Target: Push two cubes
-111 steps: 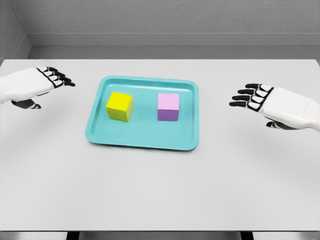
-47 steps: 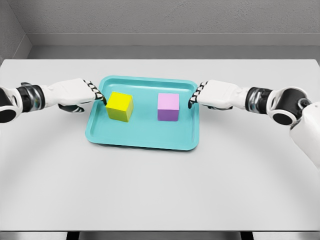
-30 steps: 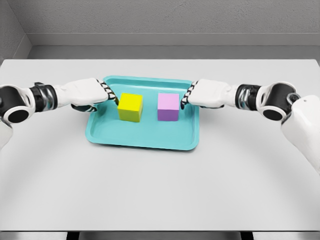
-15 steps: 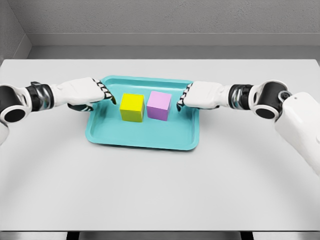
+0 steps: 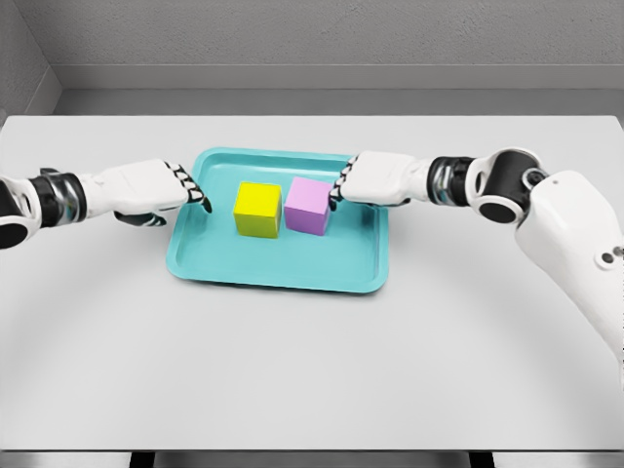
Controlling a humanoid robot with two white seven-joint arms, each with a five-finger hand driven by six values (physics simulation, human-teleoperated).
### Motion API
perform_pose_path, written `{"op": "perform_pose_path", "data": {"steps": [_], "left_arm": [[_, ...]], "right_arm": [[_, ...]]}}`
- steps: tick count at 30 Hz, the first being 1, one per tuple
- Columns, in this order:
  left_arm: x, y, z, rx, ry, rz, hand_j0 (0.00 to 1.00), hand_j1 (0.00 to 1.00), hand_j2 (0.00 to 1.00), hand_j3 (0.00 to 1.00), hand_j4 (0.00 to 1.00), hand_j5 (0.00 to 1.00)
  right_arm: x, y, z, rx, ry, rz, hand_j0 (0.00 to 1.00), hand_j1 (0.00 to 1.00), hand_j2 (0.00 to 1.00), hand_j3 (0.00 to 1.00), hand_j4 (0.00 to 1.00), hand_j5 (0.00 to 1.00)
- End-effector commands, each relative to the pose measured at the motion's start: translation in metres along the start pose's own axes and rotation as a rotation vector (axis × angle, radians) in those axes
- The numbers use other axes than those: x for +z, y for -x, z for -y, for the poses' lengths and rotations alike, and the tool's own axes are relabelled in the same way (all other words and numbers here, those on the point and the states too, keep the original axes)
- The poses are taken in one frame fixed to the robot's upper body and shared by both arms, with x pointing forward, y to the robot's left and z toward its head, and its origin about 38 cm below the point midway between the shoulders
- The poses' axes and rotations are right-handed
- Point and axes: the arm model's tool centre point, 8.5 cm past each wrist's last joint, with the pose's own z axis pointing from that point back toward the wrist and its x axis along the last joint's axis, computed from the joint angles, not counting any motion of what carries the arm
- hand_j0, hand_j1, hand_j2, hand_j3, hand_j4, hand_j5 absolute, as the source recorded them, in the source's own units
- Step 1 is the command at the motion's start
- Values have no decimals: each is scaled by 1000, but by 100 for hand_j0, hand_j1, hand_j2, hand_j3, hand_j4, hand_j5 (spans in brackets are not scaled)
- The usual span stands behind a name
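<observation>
1. Head view, layout: centred on the grey table point(image 5: 312, 370), a teal rectangular tray point(image 5: 278, 273) holds a yellow cube point(image 5: 257, 210) and, at its 3 o'clock, a pink cube point(image 5: 308, 206), just beside each other, possibly touching.
2. Head view, hands: the white left hand point(image 5: 146, 188) sits at the tray's 9 o'clock edge, fingers extended and holding nothing, apart from the yellow cube. The white right hand point(image 5: 375, 180), fingers likewise straight and empty, has its fingertips against the pink cube's 3 o'clock face.
3. Head view, judgement: the pushing step looks nearly complete, with the cubes brought together mid-tray. Next, the right hand probably needs only a gentle final nudge toward 9 o'clock, then release, without overshooting or tipping the pair.
</observation>
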Motion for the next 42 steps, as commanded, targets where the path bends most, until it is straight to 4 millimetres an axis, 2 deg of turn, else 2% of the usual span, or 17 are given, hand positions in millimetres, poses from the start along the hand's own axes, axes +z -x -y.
{"op": "perform_pose_path", "data": {"steps": [1, 15, 27, 35, 39, 42], "left_arm": [[1, -3, -5, -10, -14, 7, 76, 76, 76, 76, 76, 76], [-5, -18, -4, -15, -24, 42, 76, 76, 76, 76, 76, 76], [-13, -34, -16, -38, -62, 81, 76, 76, 76, 76, 76, 76], [-15, -35, -16, -38, -62, 82, 76, 76, 76, 76, 76, 76], [-14, -33, -14, -35, -59, 76, 77, 77, 77, 77, 77, 77], [-12, -30, -15, -33, -61, 69, 78, 78, 78, 78, 78, 78]], "right_arm": [[-4, -3, 2, -1, 5, 6, 67, 67, 67, 67, 67, 67], [-5, 13, 0, -18, -26, -24, 67, 67, 67, 67, 67, 67], [-12, 10, 9, -7, -18, -11, 67, 67, 67, 67, 67, 67], [-7, 17, 6, -7, -32, -27, 67, 67, 67, 67, 67, 67], [-5, 22, 13, 3, -22, -38, 67, 67, 67, 67, 67, 67], [0, 37, 20, 2, -28, -68, 67, 67, 67, 67, 67, 67]]}}
